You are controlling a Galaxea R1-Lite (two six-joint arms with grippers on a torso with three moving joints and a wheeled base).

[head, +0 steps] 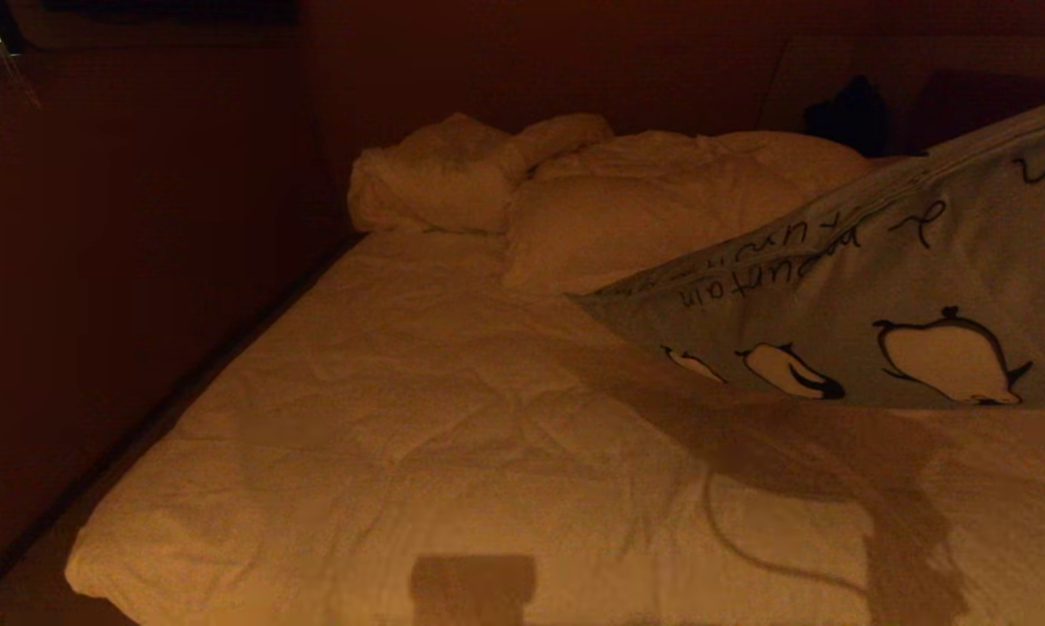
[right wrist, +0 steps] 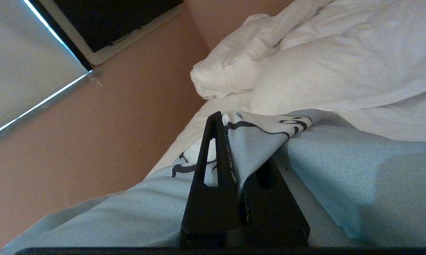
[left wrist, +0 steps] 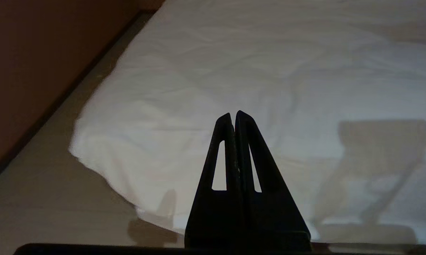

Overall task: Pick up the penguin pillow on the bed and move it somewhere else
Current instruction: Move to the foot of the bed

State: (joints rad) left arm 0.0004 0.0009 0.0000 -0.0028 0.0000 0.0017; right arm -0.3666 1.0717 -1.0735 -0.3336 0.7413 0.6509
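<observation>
Left: dark wall (head: 140, 261) along the bed (head: 401, 417); left gripper (left wrist: 233, 117) parked off the near corner of the bed, fingers pressed together, holding nothing. Centre: wrinkled duvet, two plain white pillows (head: 627, 217) at the head plus one bunched white bundle (head: 435, 174) in the corner, possibly a third pillow, cannot tell. Right: one penguin pillow (head: 879, 296), raised and tilted above the right half of the bed, its shadow on the duvet below. Right gripper (right wrist: 234, 148) clamped on a fold of that pillow's fabric; arm itself out of the head view. Judgement: pickup done, pillow clear of the bed; carrying it elsewhere and releasing remain.
</observation>
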